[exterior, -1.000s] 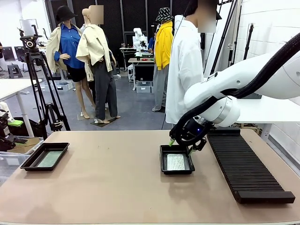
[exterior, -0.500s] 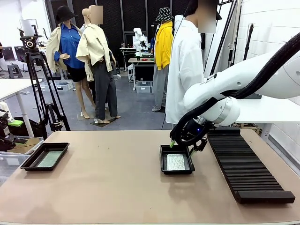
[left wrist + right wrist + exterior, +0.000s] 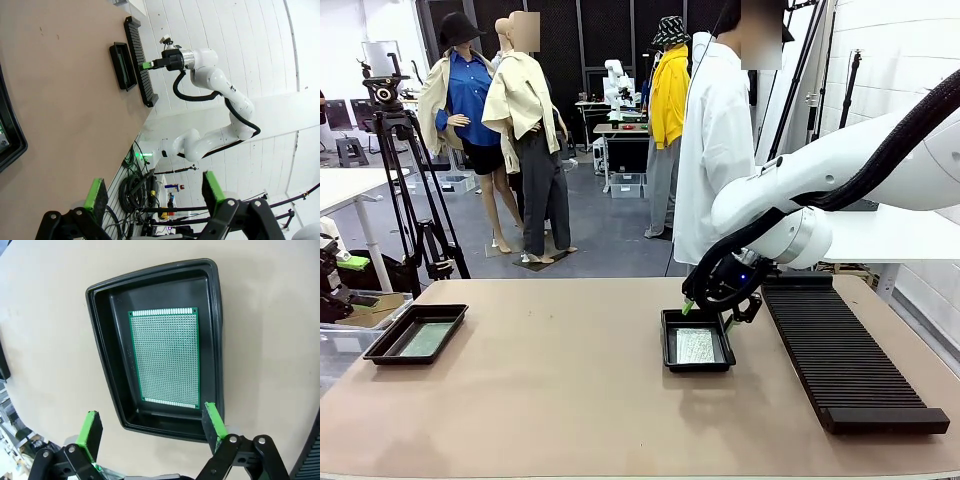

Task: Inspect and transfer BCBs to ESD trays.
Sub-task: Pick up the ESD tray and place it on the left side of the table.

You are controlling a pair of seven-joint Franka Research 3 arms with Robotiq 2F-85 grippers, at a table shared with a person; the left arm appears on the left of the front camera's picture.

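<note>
Right gripper: jaws apart, empty, frame bottom, above tray.
Board: flat on tray floor, frame centre.
Left gripper: jaws apart, empty.
Advice: lift straight clear of the rim so the board stays undisturbed.

We see little change: our white right arm's black gripper with green pads, jaws apart and empty, is still over the far edge of the glossy black rectangular plastic tray holding the thin green rectangular circuit board.
</note>
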